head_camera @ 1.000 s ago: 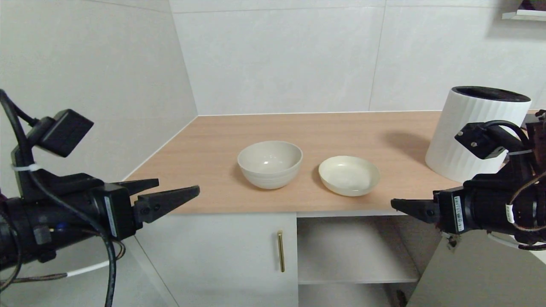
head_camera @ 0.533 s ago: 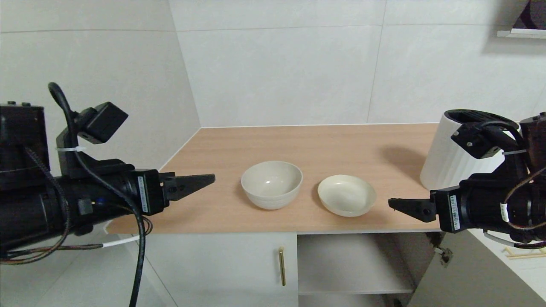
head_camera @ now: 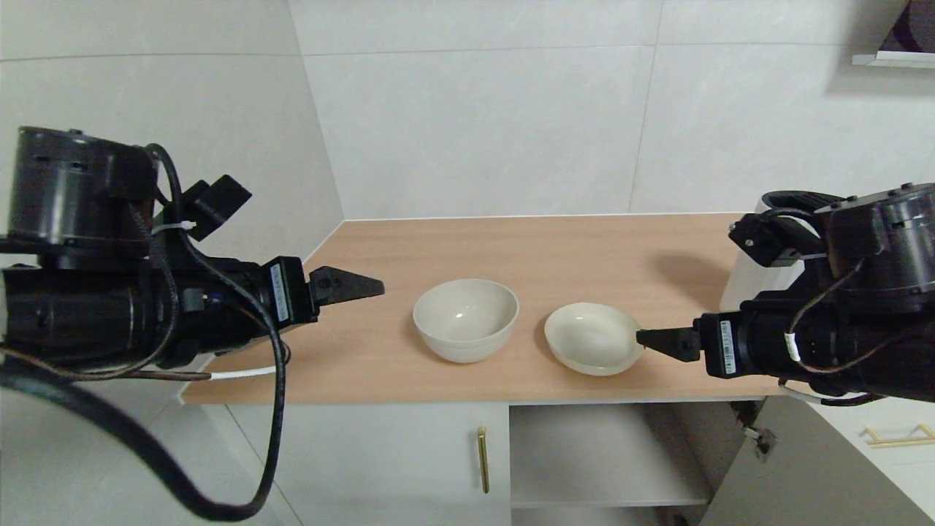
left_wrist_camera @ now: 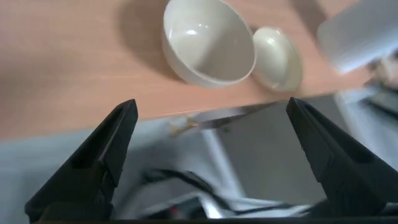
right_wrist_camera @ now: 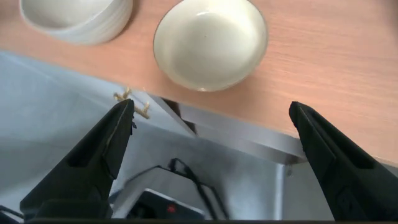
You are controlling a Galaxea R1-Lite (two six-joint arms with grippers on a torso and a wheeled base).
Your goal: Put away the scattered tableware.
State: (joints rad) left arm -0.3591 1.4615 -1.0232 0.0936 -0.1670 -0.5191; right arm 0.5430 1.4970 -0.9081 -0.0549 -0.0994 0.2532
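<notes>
Left tool (head_camera: 367,286), right tool (head_camera: 646,338): spread wide, holding nothing.
Deep bowl (head_camera: 465,318), shallow bowl (head_camera: 592,338) side by side on bench (head_camera: 555,248), between them.

Head cam: faces fwd & slightly down at worktop (head_camera: 570,248), mid-range. L wrist cam looks along left tool (left_wrist_camera: 210,104), down over worktop's front edge. R wrist cam likewise along right tool (right_wrist_camera: 211,107), closer. All 3 share deep bowl (head_camera: 465,319) & shallow bowl (head_camera: 593,338).

The 2 arms lie level, left claw (head_camera: 361,286) and right claw (head_camera: 647,339) spread wide, tips pointing inward.
</notes>
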